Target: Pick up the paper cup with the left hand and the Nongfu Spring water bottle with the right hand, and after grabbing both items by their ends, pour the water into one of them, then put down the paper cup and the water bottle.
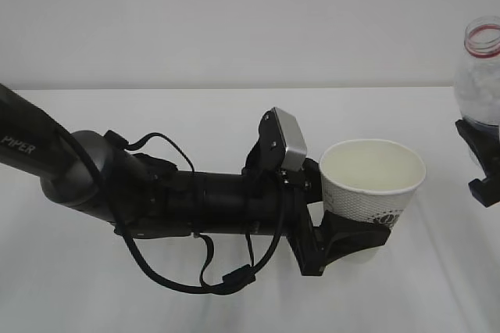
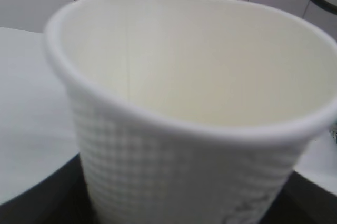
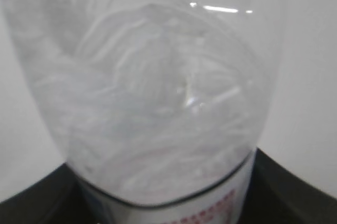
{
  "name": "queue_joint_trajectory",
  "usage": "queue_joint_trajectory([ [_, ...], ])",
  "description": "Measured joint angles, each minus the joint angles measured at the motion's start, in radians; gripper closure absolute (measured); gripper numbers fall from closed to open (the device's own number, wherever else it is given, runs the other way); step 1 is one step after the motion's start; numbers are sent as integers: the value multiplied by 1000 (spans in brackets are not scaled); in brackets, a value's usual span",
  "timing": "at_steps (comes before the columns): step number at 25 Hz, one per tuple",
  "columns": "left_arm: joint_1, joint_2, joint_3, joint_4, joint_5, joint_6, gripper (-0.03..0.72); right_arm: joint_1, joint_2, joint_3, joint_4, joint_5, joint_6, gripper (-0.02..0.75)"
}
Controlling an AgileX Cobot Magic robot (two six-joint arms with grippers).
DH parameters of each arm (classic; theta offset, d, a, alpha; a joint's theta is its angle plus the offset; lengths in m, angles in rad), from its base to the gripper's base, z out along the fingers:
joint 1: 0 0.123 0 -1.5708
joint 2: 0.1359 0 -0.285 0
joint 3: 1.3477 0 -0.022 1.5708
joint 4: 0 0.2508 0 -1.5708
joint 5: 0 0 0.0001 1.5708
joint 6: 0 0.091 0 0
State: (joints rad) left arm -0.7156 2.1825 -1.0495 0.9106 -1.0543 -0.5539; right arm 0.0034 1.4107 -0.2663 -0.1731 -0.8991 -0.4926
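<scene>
While the paper cup [image 1: 373, 184] sits upright and lifted off the table [image 1: 195, 114], the left hand [image 1: 348, 241] has its fingers pinching it low on the wall, near the base, with the open rim well above them. Cup inside looks dry and cream, no liquid seen. Off to the far side, the Nongfu Spring water bottle [image 1: 480, 75] stands upright with its uncapped red-ringed neck on top; the right hand [image 1: 480, 162] has its fingers clamped round the body below the clear shoulder, near the label as the right wrist view shows it [image 3: 174, 205]. Bottle and cup are well apart, nothing between them but bare table. Whether the bottle clears the table cannot be told; its lower end is out of frame. Step in hand, by my reading: bring the two together for the pour. To do it well, keep the cup level and steady in the left fingers, bring the bottle mouth just above and inside the cup rim before tipping, then tilt slowly so the water runs into the cup rather than over the cup wall or onto the fingers beneath. The cup is thin, so harder squeezing risks buckling it. Count: one cup, one bottle, two hands, one table.
</scene>
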Motion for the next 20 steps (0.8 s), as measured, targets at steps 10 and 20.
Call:
queue_joint_trajectory([
  [10, 0, 0, 0, 6, 0, 0, 148, 0, 23, 0, 0, -45, -143, 236],
  [20, 0, 0, 0, 6, -4, 0, 148, 0, 62, 0, 0, -91, -273, 236],
])
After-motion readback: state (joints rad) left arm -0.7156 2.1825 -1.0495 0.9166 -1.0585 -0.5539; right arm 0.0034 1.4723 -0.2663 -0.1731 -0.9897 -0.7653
